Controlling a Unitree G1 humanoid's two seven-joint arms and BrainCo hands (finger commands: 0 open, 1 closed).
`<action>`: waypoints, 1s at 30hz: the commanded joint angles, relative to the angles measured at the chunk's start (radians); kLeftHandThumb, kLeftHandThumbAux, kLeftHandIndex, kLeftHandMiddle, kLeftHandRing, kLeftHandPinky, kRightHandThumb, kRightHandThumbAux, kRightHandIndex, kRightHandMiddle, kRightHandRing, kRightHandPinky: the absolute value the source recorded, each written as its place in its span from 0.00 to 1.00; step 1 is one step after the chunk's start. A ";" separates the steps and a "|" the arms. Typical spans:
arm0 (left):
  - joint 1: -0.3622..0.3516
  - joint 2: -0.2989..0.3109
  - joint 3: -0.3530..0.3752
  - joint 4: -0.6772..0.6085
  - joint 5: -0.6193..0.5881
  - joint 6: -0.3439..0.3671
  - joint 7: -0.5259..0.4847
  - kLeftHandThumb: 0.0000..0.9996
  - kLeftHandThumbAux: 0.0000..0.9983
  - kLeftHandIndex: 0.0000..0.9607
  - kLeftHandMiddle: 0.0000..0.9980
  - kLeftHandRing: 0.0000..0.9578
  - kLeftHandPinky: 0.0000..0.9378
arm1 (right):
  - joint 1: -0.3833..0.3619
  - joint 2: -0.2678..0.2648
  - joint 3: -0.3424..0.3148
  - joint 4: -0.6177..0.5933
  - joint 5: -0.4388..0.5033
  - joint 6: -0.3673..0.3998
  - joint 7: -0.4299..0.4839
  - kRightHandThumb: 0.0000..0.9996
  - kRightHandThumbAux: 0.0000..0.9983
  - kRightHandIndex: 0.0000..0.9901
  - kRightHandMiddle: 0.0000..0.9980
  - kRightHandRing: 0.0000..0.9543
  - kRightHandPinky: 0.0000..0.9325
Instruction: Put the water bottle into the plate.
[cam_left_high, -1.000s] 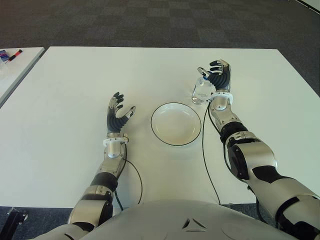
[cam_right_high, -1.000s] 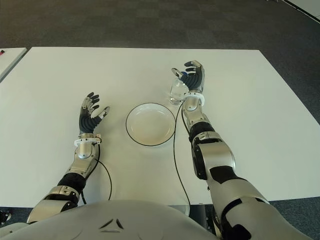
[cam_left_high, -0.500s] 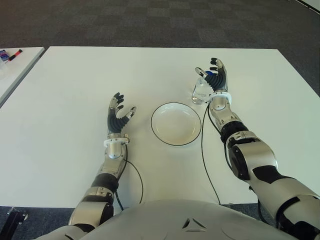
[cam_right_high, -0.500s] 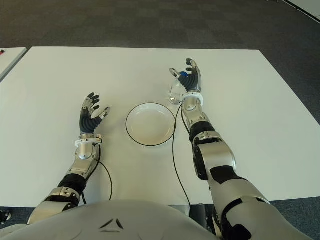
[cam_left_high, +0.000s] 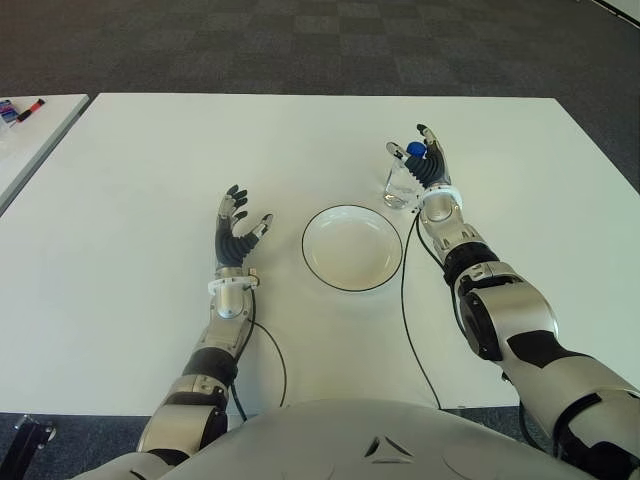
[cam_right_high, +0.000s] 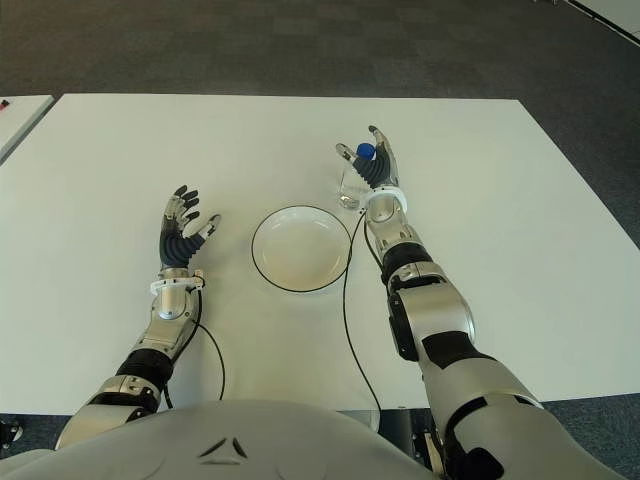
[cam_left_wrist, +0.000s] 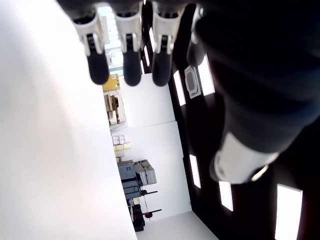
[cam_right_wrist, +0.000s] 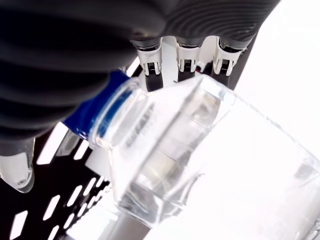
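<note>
Bright, even overhead light – faint shadows, glaring white table – blurred wrist close-ups.

No words, brand names, numbers or signs can be read anywhere in these views. The clear water bottle with its blue cap carries no legible label, and the white plate and white table are unmarked.

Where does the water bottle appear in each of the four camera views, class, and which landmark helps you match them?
Left eye view: water bottle, beyond the plate, at the right hand.
Right eye view: same spot, blue cap up.
Left wrist view: not in it.
Right wrist view: fills the picture, between the fingers.
Shared landmark: the blue cap.
</note>
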 joint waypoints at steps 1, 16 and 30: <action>0.027 -0.003 0.000 0.017 0.012 0.015 0.006 0.21 0.79 0.12 0.19 0.20 0.24 | 0.005 -0.006 0.015 0.017 -0.010 0.029 0.031 0.46 0.43 0.00 0.00 0.01 0.08; 0.028 -0.008 0.004 0.017 -0.008 0.008 -0.009 0.22 0.80 0.13 0.19 0.20 0.23 | 0.013 -0.019 0.051 0.035 -0.036 0.058 0.064 0.44 0.40 0.00 0.00 0.00 0.05; 0.029 -0.003 0.000 0.013 0.001 0.016 -0.003 0.22 0.79 0.13 0.19 0.20 0.23 | 0.021 -0.022 0.061 0.038 -0.047 0.056 0.053 0.44 0.40 0.00 0.00 0.00 0.07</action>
